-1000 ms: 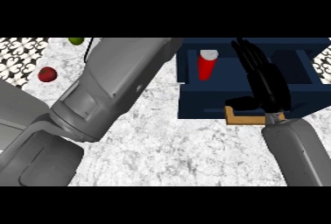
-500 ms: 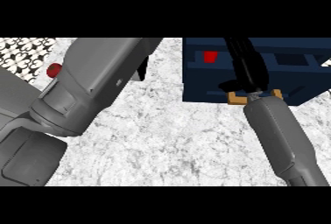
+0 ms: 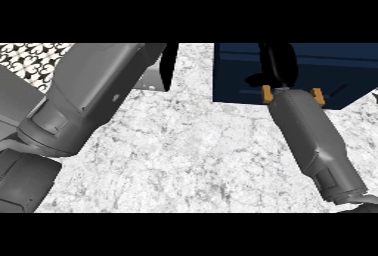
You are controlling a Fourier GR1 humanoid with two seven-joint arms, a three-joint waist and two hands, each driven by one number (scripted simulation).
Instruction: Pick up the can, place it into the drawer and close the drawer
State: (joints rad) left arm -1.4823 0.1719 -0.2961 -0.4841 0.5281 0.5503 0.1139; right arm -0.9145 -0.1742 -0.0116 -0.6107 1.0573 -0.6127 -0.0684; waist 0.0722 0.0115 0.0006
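Can gone from view, right hand [image 3: 277,65] further over navy drawer [image 3: 236,70], fingers' state unclear, left hand unseen.

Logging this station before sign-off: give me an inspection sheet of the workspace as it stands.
Surface: white marbled counter, bare in the middle.
Job's things: dark blue drawer at upper right; can not in view.
Clutter: grey and black box-like object at the top, by the left forearm.
Hands: right hand black, over the drawer, fingers cut off by the view's top; left hand not in view, only its grey forearm shows.
Cables: nothing seen.
Surroundings: patterned tiles at upper left.
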